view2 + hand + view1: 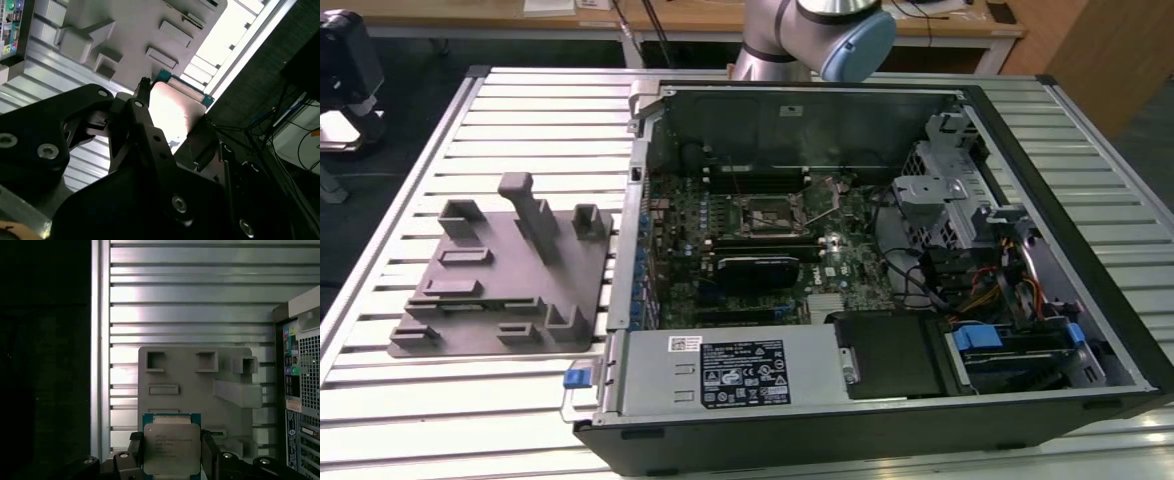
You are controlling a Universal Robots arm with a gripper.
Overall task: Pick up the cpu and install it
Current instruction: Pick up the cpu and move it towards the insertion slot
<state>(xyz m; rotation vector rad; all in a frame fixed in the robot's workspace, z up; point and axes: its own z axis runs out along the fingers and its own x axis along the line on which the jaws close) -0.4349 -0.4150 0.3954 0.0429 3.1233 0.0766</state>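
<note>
Between end effector (171, 460) jaws, cpu (171, 444) gripped, grey tray (195, 377) beyond

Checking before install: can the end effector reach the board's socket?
Probably yes: the computer case lies open, nothing covers the socket, and the end effector holds the chip above the tray.

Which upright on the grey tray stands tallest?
The narrow post at the tray's far end in the exterior view; the other blocks sit much lower.
</note>
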